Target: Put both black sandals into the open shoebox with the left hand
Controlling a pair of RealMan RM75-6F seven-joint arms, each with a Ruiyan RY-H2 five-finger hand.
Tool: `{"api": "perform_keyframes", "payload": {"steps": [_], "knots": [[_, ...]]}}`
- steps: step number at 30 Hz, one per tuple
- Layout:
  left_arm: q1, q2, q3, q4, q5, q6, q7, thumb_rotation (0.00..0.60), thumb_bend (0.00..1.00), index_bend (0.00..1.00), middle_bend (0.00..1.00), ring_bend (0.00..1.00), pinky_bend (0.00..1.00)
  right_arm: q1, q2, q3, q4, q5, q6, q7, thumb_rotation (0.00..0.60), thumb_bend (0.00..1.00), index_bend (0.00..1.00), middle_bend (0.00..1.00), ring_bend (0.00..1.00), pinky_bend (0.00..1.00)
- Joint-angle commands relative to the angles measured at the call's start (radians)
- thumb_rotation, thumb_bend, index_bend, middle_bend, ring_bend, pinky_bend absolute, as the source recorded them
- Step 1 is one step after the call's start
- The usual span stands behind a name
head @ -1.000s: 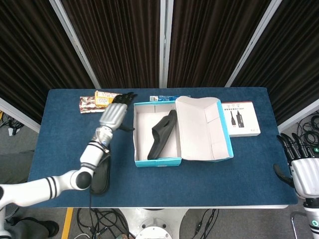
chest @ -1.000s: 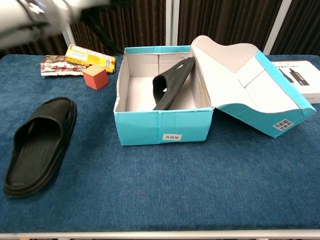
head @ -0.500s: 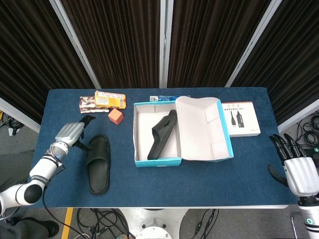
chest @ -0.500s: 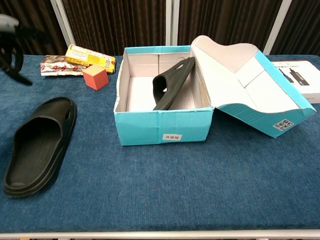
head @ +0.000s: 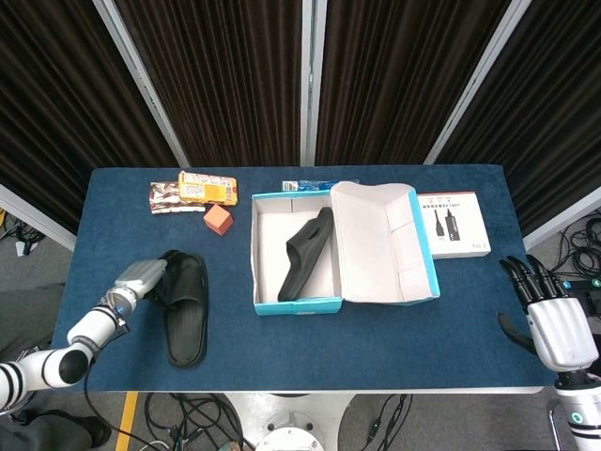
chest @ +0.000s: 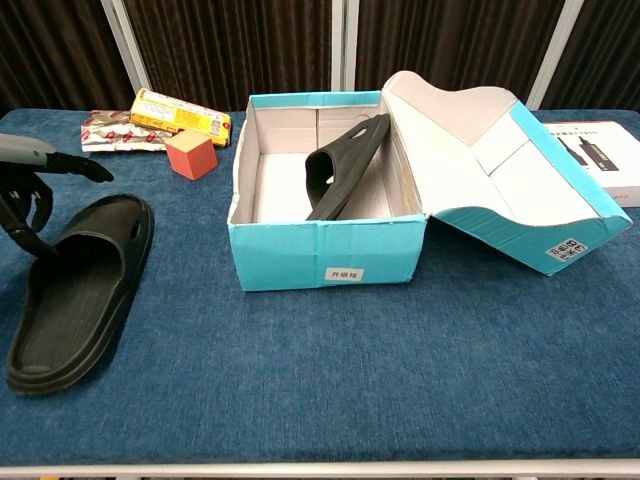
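Note:
One black sandal (head: 186, 310) lies flat on the blue table (head: 376, 338), left of the open teal shoebox (head: 299, 304). In the chest view this sandal (chest: 78, 290) sits at the near left. The second black sandal (head: 305, 252) leans on its side inside the box (chest: 325, 250), also seen as a tilted sandal (chest: 345, 165). My left hand (head: 141, 279) is low beside the lying sandal's far left edge, fingers (chest: 85, 166) apart and holding nothing; I cannot tell whether it touches the sandal. My right hand (head: 552, 324) hangs open off the table's right edge.
An orange cube (head: 218, 219) stands left of the box's back corner, with a yellow snack box (head: 208, 187) and a wrapped pack (head: 164, 197) behind it. The box lid (head: 385, 240) lies open to the right. A white carton (head: 453, 225) sits beyond the lid.
My left hand has swung from beside the box's back left corner out to the left and down to the sandal on the table. The right hand barely shifted.

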Motion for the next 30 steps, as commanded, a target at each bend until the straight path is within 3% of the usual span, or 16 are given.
{"api": "perform_keyframes", "payload": {"steps": [1, 5, 11, 17, 22, 30], "knots": [[-0.031, -0.026, 0.024, 0.03, -0.042, -0.01, 0.006, 0.6, 0.05, 0.03, 0.0, 0.54, 0.58, -0.001, -0.001, -0.001, 0.002, 0.001, 0.0, 0.002, 0.6, 0.24, 0.07, 0.09, 0.04, 0.2], [-0.058, -0.029, 0.049, 0.032, -0.102, -0.01, 0.006, 0.6, 0.05, 0.04, 0.02, 0.56, 0.6, -0.003, -0.001, -0.002, 0.006, 0.0, 0.004, 0.004, 0.6, 0.24, 0.07, 0.1, 0.04, 0.2], [-0.078, -0.045, 0.075, 0.033, -0.155, 0.004, -0.012, 0.6, 0.05, 0.13, 0.14, 0.61, 0.64, -0.001, -0.006, 0.0, 0.015, 0.004, 0.004, 0.015, 0.6, 0.24, 0.07, 0.1, 0.04, 0.2], [-0.048, -0.102, 0.069, 0.035, -0.171, 0.165, -0.018, 0.6, 0.05, 0.38, 0.38, 0.72, 0.72, 0.002, -0.011, 0.001, 0.02, 0.003, 0.004, 0.016, 0.6, 0.24, 0.07, 0.1, 0.04, 0.2], [-0.003, -0.105, 0.047, -0.003, -0.122, 0.282, -0.036, 0.6, 0.05, 0.46, 0.46, 0.75, 0.78, 0.003, -0.009, 0.0, 0.014, 0.001, 0.004, 0.009, 0.6, 0.24, 0.07, 0.1, 0.04, 0.2], [0.092, 0.022, -0.034, -0.088, 0.049, 0.337, -0.228, 0.6, 0.05, 0.47, 0.47, 0.76, 0.78, -0.006, -0.004, -0.001, 0.003, 0.0, 0.018, -0.003, 0.6, 0.24, 0.07, 0.1, 0.04, 0.2]]}}
